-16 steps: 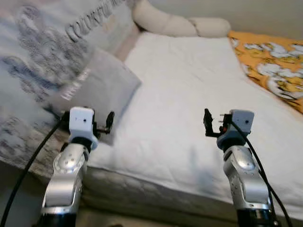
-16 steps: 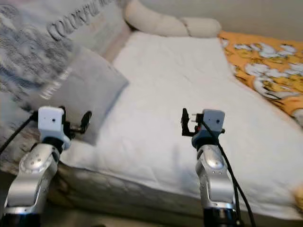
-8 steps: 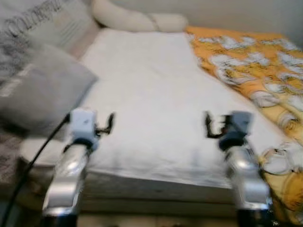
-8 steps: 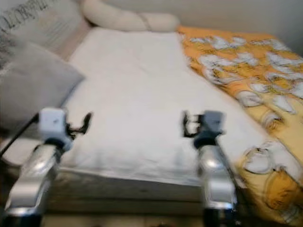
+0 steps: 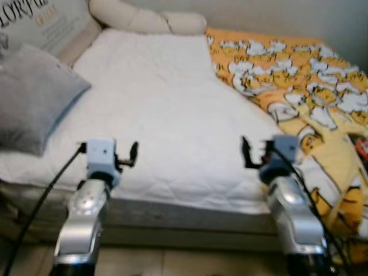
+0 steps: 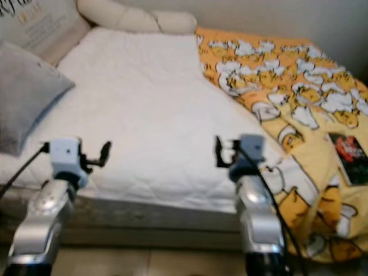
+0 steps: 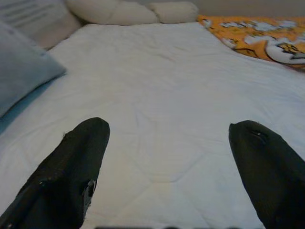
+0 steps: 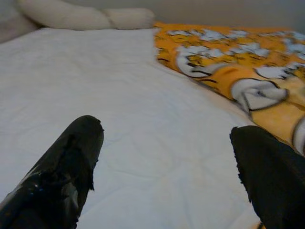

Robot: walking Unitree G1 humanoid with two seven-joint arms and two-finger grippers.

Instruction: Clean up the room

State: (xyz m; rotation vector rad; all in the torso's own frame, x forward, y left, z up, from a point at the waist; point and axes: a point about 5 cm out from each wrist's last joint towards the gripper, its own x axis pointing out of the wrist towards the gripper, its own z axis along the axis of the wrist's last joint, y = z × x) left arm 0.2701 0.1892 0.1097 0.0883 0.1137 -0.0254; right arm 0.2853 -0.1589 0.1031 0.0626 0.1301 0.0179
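Left tool [image 5: 133, 154] and right tool [image 5: 246, 154] spread wide, empty, orange blanket [image 5: 299, 75] lengthwise along bed's [image 5: 155, 103] right side

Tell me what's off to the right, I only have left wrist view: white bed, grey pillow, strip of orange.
Observer: The orange is a blanket with white cartoon figures, covering the bed's right side and spilling over the near edge.
Operator: Anything lying on it?
Observer: A dark flat item, maybe a book, near its right edge.
Operator: Right gripper?
Observer: The right gripper is raised over the bed's near edge beside the blanket, jaws open and empty.
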